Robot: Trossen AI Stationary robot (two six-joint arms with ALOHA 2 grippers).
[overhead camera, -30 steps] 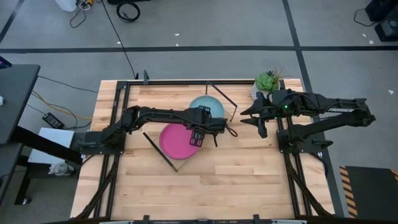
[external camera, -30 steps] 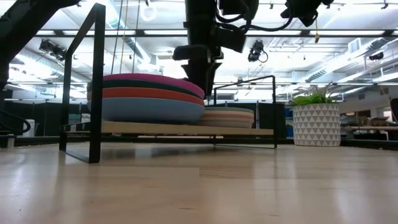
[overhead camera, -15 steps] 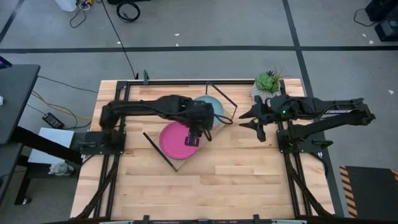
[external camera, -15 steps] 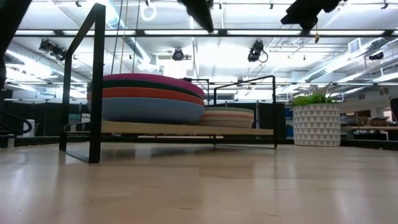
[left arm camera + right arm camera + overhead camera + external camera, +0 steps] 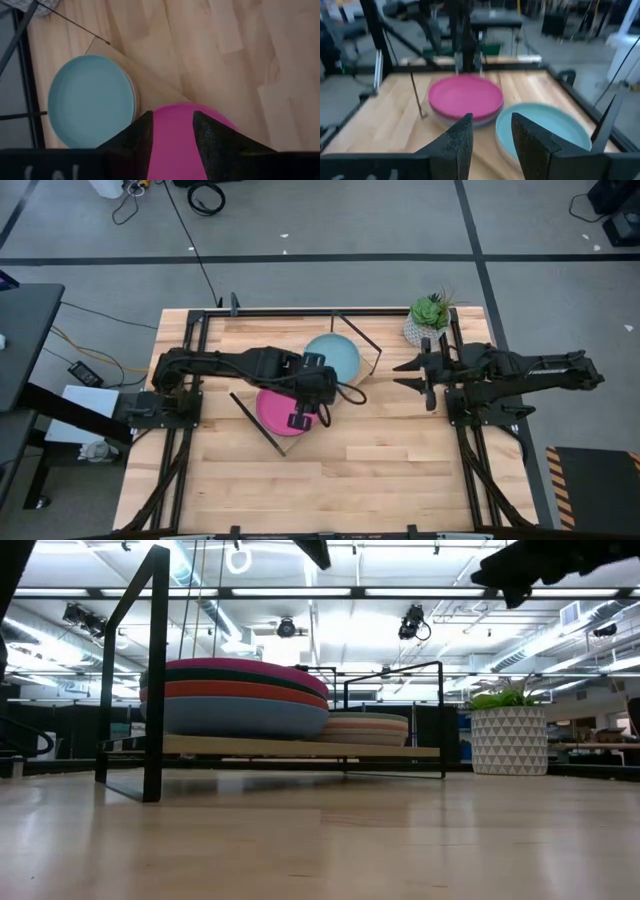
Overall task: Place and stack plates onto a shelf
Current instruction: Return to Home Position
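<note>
Two stacks of plates rest on the shelf (image 5: 300, 747), a light wooden board with black frame ends. The magenta plate (image 5: 275, 408) tops the nearer, taller stack, seen also as the magenta plate (image 5: 172, 145). The light blue plate (image 5: 332, 355) tops the farther stack (image 5: 365, 727). My left gripper (image 5: 303, 412) hovers open above the magenta plate's edge, touching nothing; its wrist view shows the left gripper (image 5: 172, 122) with magenta in the gap. My right gripper (image 5: 408, 374) waits open, raised, to the right of the shelf; the right gripper (image 5: 490, 127) faces both stacks.
A small potted plant (image 5: 428, 315) in a white patterned pot (image 5: 508, 738) stands at the table's far right, close behind my right arm. Black rails run along the table's left and right sides. Bare tabletop (image 5: 380, 470) lies between the shelf and the near edge.
My left gripper has risen off the magenta plate, up to the top edge of the low view, and shifted a little toward the near edge while the arm drew back leftward. My right gripper has pulled slightly toward the right edge. The plate stacks have stayed still.
</note>
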